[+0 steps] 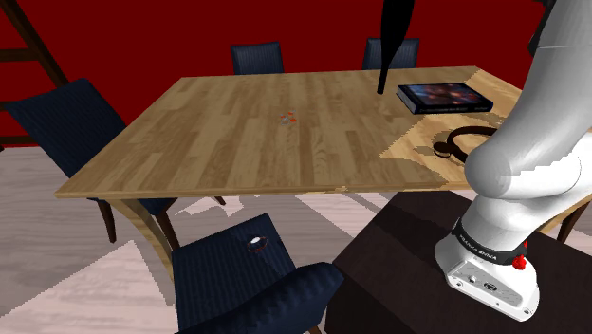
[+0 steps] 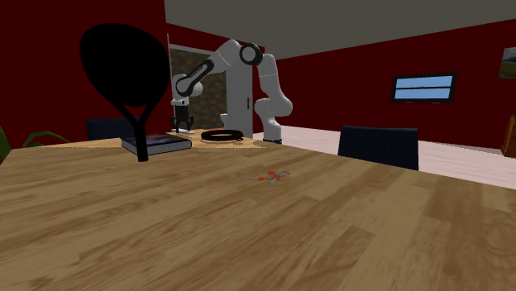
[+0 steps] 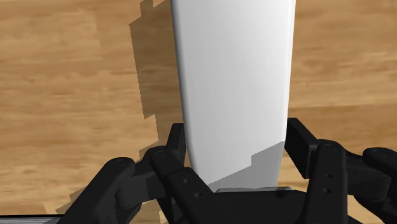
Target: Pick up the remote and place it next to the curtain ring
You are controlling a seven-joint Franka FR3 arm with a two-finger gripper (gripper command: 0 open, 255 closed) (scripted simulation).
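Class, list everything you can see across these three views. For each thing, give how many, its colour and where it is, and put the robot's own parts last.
wooden plank table: one, light brown, centre of the shoulder view
padded chairs: at least four, dark blue, around the table
flat rectangular book: one, dark cover, on the table near the arm
dark ring: one, dark brown, on the table, partly behind the arm
small scissors-like thing: one, orange-red, mid-table
racket-shaped silhouette: one, black, beside the book
small round thing: one, dark, on the nearest chair's seat
long white remote: one, white, clasped over the table
box stand: one, dark
arm: one, white
fingers: two, black, shut on the remote
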